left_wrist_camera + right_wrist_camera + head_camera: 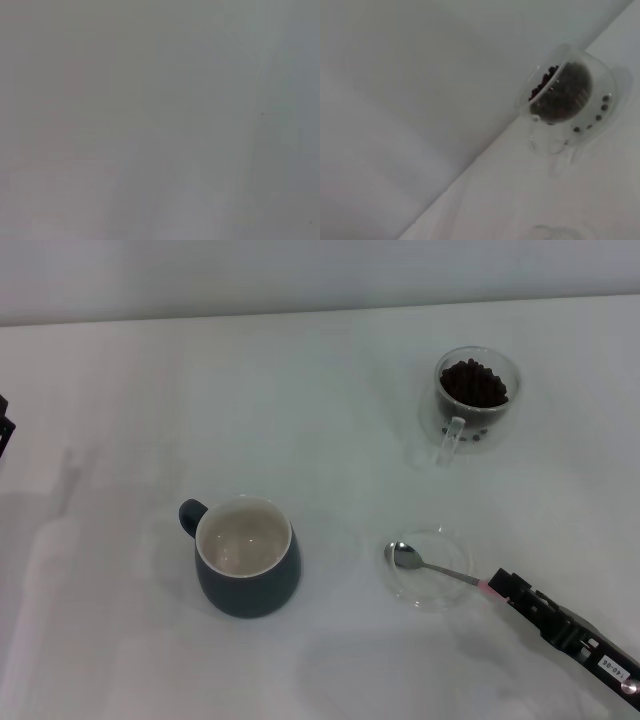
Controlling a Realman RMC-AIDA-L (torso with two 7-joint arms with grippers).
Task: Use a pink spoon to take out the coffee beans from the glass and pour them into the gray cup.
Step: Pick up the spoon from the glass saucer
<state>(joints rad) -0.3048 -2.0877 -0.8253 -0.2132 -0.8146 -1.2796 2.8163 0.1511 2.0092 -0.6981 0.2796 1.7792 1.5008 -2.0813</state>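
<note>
Resting on the white desk (330, 370), the gray cup (246, 558), a rounded dark ceramic mug with an empty cream inside, looks heavy and stable, while the clear glass (476, 400) heaped with dark coffee beans (473, 382) stands well apart and seems fragile and slippery. Smallest and lightest, the pink spoon (432, 566) lies with its shiny bowl in a shallow clear dish (424, 569); its stiff pink handle is the place to hold, and the right gripper (503, 585) sits at that end, whether its fingers have closed I cannot tell, the left gripper (4, 425) parked at the desk's edge.

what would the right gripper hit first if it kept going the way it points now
Likely the pink spoon: the right gripper is already at its handle end, aimed along it toward the bowl in the clear glass dish. Contact is unclear.
</note>
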